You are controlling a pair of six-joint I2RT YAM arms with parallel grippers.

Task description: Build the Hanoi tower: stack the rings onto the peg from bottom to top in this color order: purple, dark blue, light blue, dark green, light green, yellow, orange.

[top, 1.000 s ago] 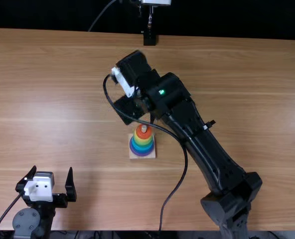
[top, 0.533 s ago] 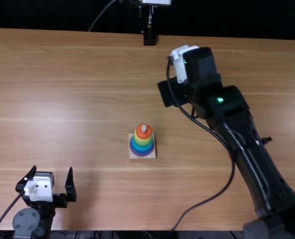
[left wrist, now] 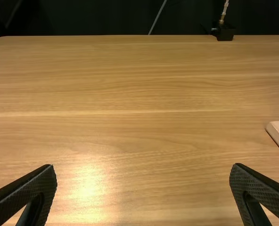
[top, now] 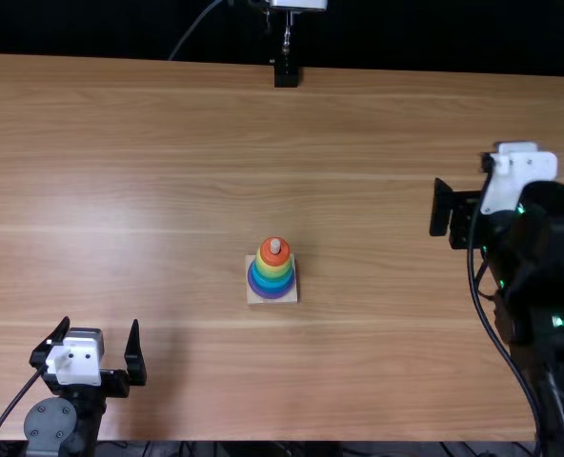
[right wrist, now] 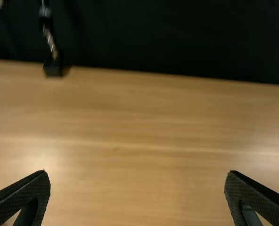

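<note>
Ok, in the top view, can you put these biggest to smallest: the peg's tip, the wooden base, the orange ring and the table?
1. Table
2. Wooden base
3. Orange ring
4. Peg's tip

No text, label, brand, number or sign can be read.
</note>
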